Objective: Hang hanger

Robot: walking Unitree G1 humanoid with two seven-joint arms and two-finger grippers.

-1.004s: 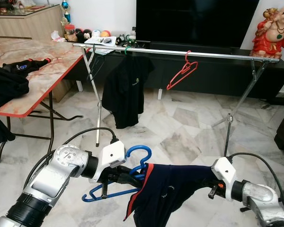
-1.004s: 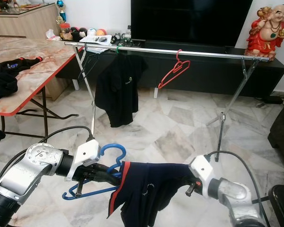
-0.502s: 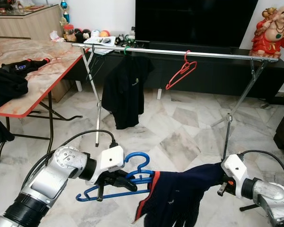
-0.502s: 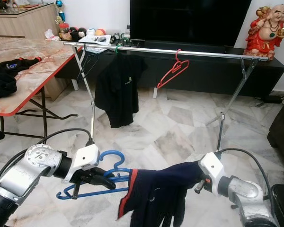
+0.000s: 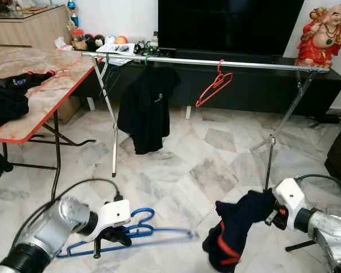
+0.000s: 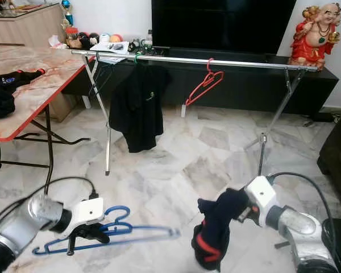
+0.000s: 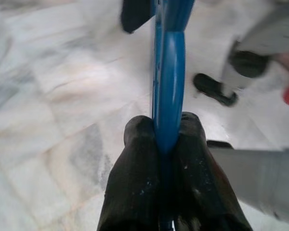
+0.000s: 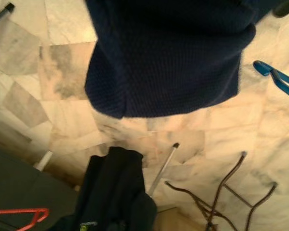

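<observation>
Left eye view takes in a marble floor (image 5: 182, 153) with a long silver clothes rail (image 5: 216, 61) across the room, a black shirt (image 5: 146, 108) hanging near the rail's left end and a red hanger (image 5: 213, 85) near its middle; a folding table (image 5: 40, 85) with dark clothes stands beside the rail's left end. Low on the right, the right gripper (image 5: 271, 211) holds up a bunched navy garment (image 5: 234, 230) with red trim; its fingers are buried in the cloth, so I cannot tell how they stand. Low on the left, the left gripper (image 5: 118, 234) carries the blue hanger (image 5: 131, 239) nearly level above the floor, well short of the rail. Left wrist view adds what the head camera misses: the two black fingers (image 7: 135, 183) are pressed tight on the blue hanger's bar. Right wrist view shows the navy garment's knit hem hanging over the floor, with the blue hanger's tip apart from it. Half a second ago the garment was stretched between both grippers on the hanger; now it has slipped off and droops from the right one alone.
</observation>
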